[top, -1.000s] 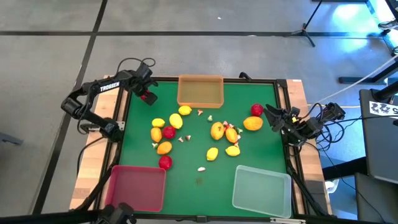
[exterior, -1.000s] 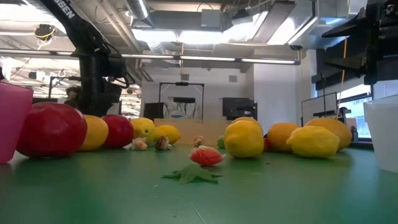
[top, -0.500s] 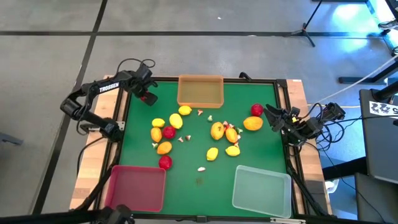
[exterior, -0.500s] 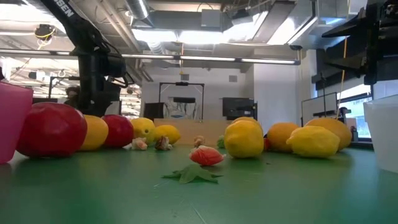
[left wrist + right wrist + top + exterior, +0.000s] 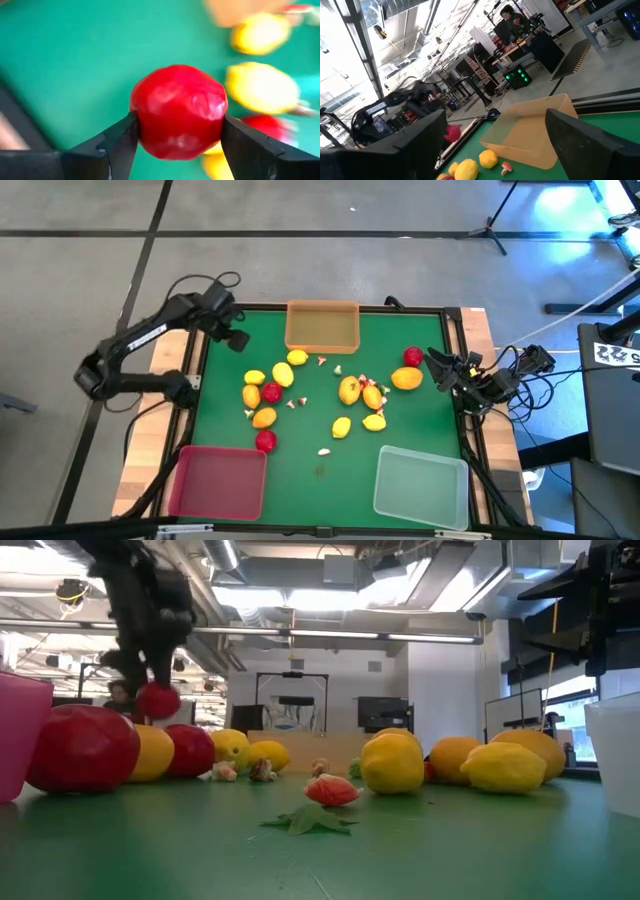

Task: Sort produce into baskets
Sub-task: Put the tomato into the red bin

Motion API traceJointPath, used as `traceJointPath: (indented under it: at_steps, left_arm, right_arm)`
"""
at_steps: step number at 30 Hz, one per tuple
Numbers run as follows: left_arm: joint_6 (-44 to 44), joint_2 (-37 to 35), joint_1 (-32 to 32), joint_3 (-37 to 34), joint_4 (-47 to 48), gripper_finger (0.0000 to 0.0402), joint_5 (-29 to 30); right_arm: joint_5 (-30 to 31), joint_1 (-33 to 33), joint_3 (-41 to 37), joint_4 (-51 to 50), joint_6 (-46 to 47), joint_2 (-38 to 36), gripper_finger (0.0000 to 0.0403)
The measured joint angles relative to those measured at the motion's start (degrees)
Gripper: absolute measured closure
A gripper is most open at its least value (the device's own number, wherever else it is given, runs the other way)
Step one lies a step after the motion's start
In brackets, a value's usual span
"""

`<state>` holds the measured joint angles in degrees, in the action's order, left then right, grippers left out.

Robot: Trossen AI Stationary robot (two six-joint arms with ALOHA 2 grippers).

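My left gripper [image 5: 236, 338] is over the table's far left corner, shut on a red round fruit [image 5: 178, 111] that also shows in the low view [image 5: 157, 700]. My right gripper [image 5: 432, 360] is open and empty at the right edge, beside a red fruit [image 5: 412, 357] and an orange fruit [image 5: 406, 378]. Yellow, orange and red fruits [image 5: 283, 374] and tiny whitish-and-red bits [image 5: 325, 450] lie about the mat's middle. The orange-tan basket [image 5: 322, 326] stands at the far edge, the red basket [image 5: 218, 480] near left, the clear basket [image 5: 420, 485] near right. My left gripper pinches the red fruit between its two fingers, one on each opposite side [image 5: 142, 117]. The fingers [image 5: 117, 142] come from above, pointing down. The fruit hangs below the gripper, lifted clear of the mat [image 5: 157, 700].
The green mat has a raised dark frame [image 5: 195, 370] all round. Fruits cluster left of centre [image 5: 262, 395] and right of centre [image 5: 360, 395]. Bare mat lies between the red and clear baskets [image 5: 320, 480]. A person [image 5: 512, 20] shows in the room beyond the table.
My left arm has swung its elbow toward the table's left and near side, and the gripper has turned with it while staying over the far left corner. It stays shut on the red fruit, which now shows hanging below it in the low view.
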<state>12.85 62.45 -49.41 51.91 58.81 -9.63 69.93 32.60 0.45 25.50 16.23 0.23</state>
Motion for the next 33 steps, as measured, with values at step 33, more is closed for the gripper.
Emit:
traceJointPath:
  at_steps: [33]
  left_arm:
    - [47.4,-13.2,67.2,0.0,-0.8,0.0151,-10.7]
  right_arm:
    - [-0.5,0.0,0.0,-0.1,3.5,0.0,0.0066]
